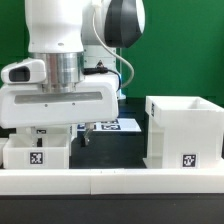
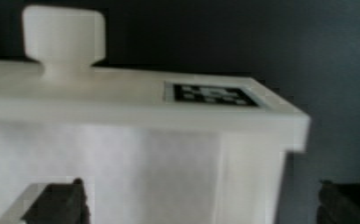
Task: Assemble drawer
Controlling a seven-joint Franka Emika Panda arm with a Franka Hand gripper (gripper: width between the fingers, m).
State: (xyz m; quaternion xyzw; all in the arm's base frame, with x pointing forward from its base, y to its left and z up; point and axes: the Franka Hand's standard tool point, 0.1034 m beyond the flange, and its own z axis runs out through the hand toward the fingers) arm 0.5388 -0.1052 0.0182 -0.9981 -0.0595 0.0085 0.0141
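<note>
A long low white rail (image 1: 120, 182) spans the exterior view at six o'clock. The marker board (image 1: 124, 124) lies on the black table (image 1: 112, 150) just off centre toward five o'clock, a green backdrop (image 1: 185, 50) at two o'clock

Blurred tray (image 2: 141, 150) runs off the wrist view's edge.

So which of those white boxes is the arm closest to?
The small low tray at the exterior view's left, just below the open jaws. The tall housing stands apart at the exterior view's right.
</note>
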